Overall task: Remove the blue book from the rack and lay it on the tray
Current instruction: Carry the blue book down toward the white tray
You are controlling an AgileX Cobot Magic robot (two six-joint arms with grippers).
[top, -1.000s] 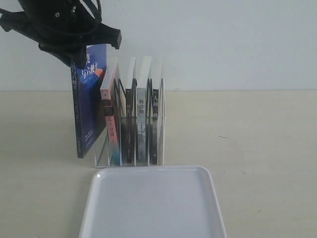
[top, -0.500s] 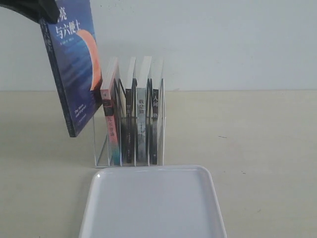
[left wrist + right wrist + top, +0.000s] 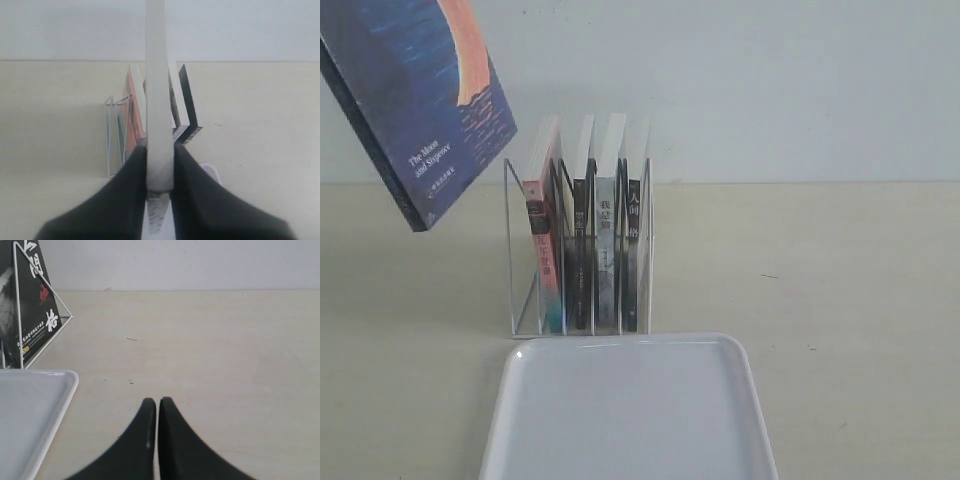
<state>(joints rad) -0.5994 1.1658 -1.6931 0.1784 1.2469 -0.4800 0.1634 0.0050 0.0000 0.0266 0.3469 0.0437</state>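
Observation:
The blue book [image 3: 415, 110] hangs tilted in the air at the upper left of the exterior view, clear of the rack [image 3: 578, 250]. Its white page edge [image 3: 156, 95] runs up the left wrist view, pinched between my left gripper's [image 3: 160, 150] black fingers. The arm itself is out of the exterior view. The white wire rack stands on the table with the left slot bare. The white tray [image 3: 630, 415] lies flat in front of the rack. My right gripper [image 3: 157, 402] is shut on nothing, out of the exterior view.
Several books remain upright in the rack: a pink-and-teal one [image 3: 542, 240], a grey-spined one [image 3: 606, 250] and dark ones [image 3: 632, 250]. A black-covered book [image 3: 27, 300] shows behind the rack wire in the right wrist view. A pale wall rises behind the beige table.
The blue book has risen out of the rack's left slot and moved up and to the left, tilting further. The left arm has left the exterior view.

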